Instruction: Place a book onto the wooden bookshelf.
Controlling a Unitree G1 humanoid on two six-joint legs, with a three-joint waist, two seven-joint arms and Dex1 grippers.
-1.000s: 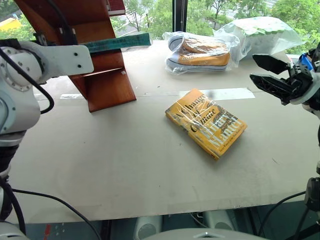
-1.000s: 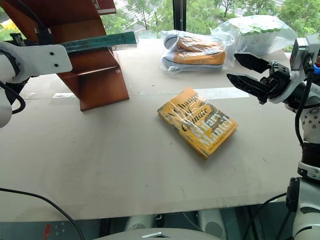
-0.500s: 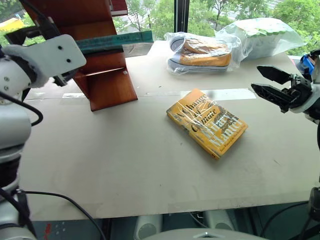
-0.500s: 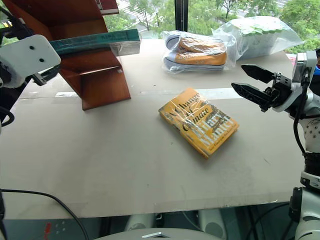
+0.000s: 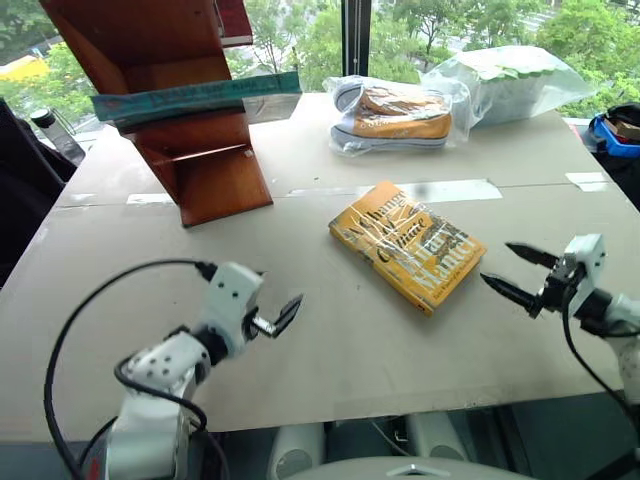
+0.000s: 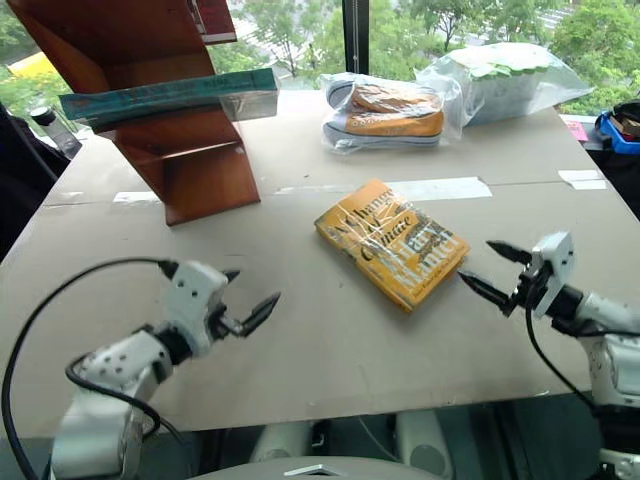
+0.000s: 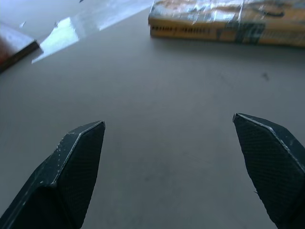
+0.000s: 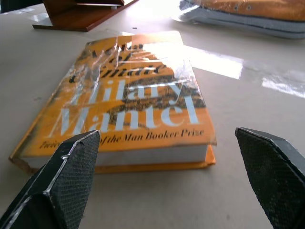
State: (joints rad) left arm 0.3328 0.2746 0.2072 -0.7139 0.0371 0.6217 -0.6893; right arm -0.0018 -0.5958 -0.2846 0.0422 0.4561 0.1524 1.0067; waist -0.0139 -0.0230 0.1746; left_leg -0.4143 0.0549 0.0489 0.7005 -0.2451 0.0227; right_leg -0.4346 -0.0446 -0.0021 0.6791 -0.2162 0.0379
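with the book (image 5: 195,98) lying on the wooden bookshelf (image 5: 190,150) and both jaws wide open and empty, we judge placing done; next, retreat clear.

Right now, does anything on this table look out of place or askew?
Yes. The teal book lies flat across the wooden bookshelf, overhanging both sides instead of sitting within it. The yellow book lies skewed on the table.

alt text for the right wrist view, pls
A yellow-orange hardcover book wrapped in clear plastic lies flat on the grey table, framed between the right end effector's two open black fingers. Behind it sit the wooden bookshelf's base and a bagged orange sneaker.
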